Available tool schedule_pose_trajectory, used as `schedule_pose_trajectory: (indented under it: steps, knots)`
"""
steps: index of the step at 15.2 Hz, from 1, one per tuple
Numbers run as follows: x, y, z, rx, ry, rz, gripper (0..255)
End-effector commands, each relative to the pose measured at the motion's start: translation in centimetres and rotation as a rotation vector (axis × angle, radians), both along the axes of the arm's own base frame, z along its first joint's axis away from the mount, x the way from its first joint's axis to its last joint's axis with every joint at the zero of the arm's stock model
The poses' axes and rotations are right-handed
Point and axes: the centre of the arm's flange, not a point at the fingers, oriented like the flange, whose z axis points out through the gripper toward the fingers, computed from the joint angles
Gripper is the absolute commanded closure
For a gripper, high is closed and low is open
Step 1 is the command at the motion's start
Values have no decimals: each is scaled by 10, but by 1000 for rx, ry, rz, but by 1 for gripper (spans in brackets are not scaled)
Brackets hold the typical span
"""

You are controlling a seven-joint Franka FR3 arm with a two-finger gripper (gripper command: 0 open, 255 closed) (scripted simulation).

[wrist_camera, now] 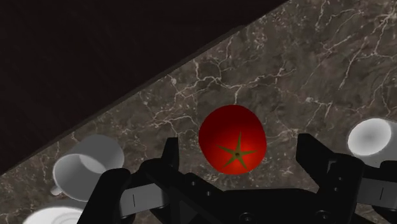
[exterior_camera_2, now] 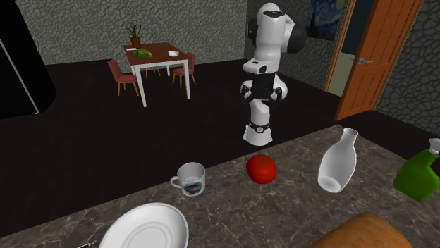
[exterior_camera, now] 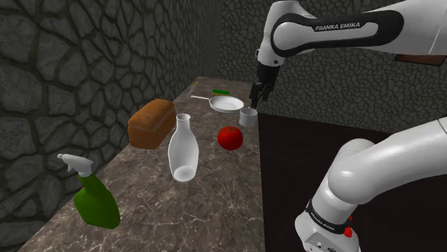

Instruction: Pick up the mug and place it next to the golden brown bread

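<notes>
Setting: a home, in a combined kitchen and dining room.

1. You face a dark marbled surface that runs along a rough stone wall, like a kitchen counter.
2. On it you see food and tableware: a brown loaf, a tomato, a white plate, a mug and a white carafe.
3. A green spray bottle stands at the near end in the shoulder view.
4. Across the dark floor, the second exterior view shows a dining table with red-seated chairs and a potted plant.
5. Behind the arm you see a wooden door and a painting.
</notes>
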Motion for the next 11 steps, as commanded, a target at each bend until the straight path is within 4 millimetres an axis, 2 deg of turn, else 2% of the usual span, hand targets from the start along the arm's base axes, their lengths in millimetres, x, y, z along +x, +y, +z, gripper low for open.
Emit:
schedule_pose_trajectory:
  steps: [1,11]
  knots:
    - [16,-18,-15,-1,-1,4,0]
    - [86,-104,-87,-1,3,23,0]
